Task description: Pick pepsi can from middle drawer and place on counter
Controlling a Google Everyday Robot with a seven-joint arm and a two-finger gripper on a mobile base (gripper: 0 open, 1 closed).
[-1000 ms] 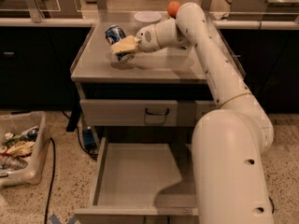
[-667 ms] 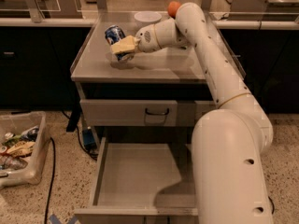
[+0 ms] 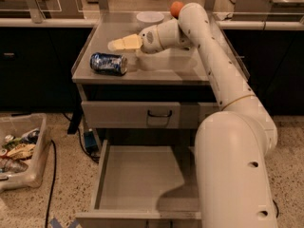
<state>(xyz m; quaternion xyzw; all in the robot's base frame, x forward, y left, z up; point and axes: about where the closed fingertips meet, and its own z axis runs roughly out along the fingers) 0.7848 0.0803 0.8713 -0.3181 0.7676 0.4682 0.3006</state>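
The pepsi can (image 3: 108,63), blue with silver ends, lies on its side on the counter (image 3: 161,65) near its front left edge. My gripper (image 3: 119,43), with pale yellow fingers, hovers just above and behind the can, open and empty, not touching it. The middle drawer (image 3: 142,177) is pulled out below, and its grey floor is bare. My white arm reaches from the lower right across the counter's right side.
A white bowl (image 3: 150,17) and an orange ball (image 3: 176,7) sit at the counter's back. The top drawer (image 3: 159,114) is closed. A clear bin of trash (image 3: 19,151) stands on the floor at left, beside a black cable (image 3: 51,175).
The gripper held the can upright over the counter's front left. It has let go; the can now lies on its side near the front left edge, and the gripper has barely moved.
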